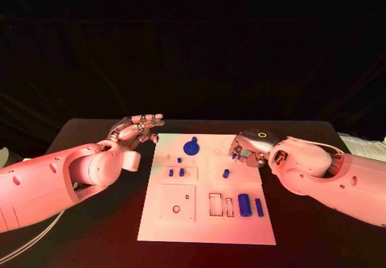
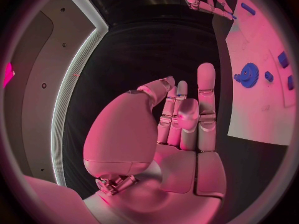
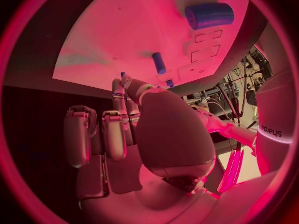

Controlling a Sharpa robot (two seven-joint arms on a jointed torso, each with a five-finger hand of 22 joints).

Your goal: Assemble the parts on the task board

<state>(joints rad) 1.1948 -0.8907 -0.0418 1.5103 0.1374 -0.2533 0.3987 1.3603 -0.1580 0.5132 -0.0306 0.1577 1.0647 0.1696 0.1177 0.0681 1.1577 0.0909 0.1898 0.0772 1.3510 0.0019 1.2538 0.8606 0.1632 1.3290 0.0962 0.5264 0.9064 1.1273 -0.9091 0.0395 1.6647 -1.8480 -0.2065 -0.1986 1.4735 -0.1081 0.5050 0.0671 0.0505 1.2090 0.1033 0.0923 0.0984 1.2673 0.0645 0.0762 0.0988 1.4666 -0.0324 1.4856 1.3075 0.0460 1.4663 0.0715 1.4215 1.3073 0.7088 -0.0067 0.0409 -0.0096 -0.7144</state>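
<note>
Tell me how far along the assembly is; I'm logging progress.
Early. The blue gear seems seated on the task board. The right hand pinches a small blue part at the board's edge; the left hand holds nothing. The large cylinder, thin rod and small peg lie loose.

White rectangular task board (image 1: 165,223), flat on the table between both hands. Blue gear (image 1: 191,148) near the left hand (image 1: 138,129); small blue peg (image 1: 226,173) just beside the right hand (image 1: 247,149); large blue cylinder (image 1: 244,205) and slim rod (image 1: 259,207) lying nearer the robot.
</note>
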